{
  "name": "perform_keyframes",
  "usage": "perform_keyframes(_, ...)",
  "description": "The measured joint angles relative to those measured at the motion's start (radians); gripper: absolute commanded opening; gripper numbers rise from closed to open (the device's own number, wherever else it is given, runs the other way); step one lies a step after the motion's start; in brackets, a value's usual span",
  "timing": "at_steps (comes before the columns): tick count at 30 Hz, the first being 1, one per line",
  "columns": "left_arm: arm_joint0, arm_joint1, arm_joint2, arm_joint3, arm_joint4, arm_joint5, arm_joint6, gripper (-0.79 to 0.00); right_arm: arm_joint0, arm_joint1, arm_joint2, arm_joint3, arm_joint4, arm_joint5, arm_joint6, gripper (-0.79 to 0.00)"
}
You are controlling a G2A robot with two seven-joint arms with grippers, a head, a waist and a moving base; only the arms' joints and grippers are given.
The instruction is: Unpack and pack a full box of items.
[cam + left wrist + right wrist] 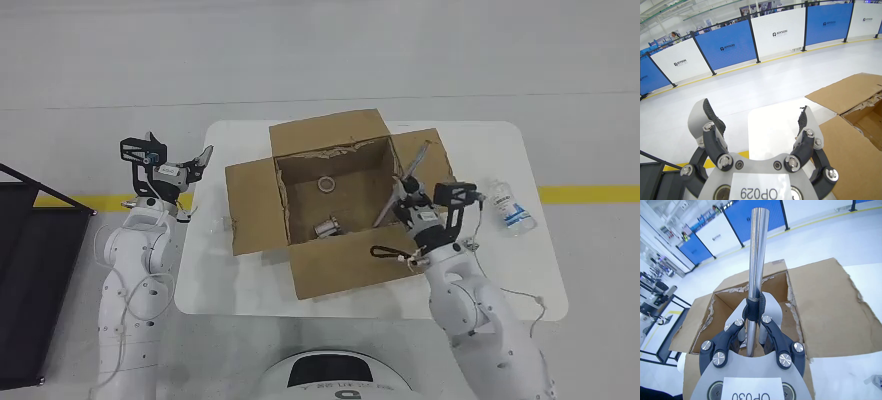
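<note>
An open cardboard box (300,270) stands in the middle of the white table (500,290), flaps folded out. A roll of tape (326,185) and a small metal part (326,228) lie on its floor. My right gripper (408,192) is above the box's right side, shut on a shiny metal rod (420,160) that slants up over the right flap. In the right wrist view the pads (751,311) clamp the rod (758,247) around its middle, above the box (821,306). My left gripper (180,150) hangs open and empty past the table's left edge; its left wrist view shows the fingers (713,115) spread wide beside the box (844,136).
A clear water bottle (510,207) lies on the table right of the box. A black rack (30,260) stands on the floor to the left of the table. A yellow floor line (590,193) runs behind the table.
</note>
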Motion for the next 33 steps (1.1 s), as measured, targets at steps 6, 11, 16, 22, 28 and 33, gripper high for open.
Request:
perform_keyframes(6,0.0,0.0,0.0,0.0,0.0,0.0,0.0,0.0,-0.171,0.001,0.07,-0.044,0.011,-0.073,-0.245,-0.785)
perform_keyframes(11,0.0,0.0,0.0,0.0,0.0,0.0,0.0,0.0,-0.223,0.006,0.126,-0.046,0.055,-0.177,-0.288,-0.785)
perform_keyframes(16,0.0,0.0,0.0,0.0,0.0,0.0,0.0,0.0,-0.22,0.009,0.174,-0.034,0.116,-0.226,-0.236,-0.785)
perform_keyframes(22,0.0,0.0,0.0,0.0,0.0,0.0,0.0,0.0,-0.197,0.026,0.289,0.027,0.238,-0.356,-0.027,-0.785)
perform_keyframes(28,0.0,0.0,0.0,0.0,0.0,0.0,0.0,0.0,-0.144,0.072,0.489,0.213,0.46,-0.698,0.361,-0.785)
perform_keyframes(33,0.0,0.0,0.0,0.0,0.0,0.0,0.0,0.0,-0.099,0.092,0.553,0.343,0.602,-0.748,0.535,-0.785)
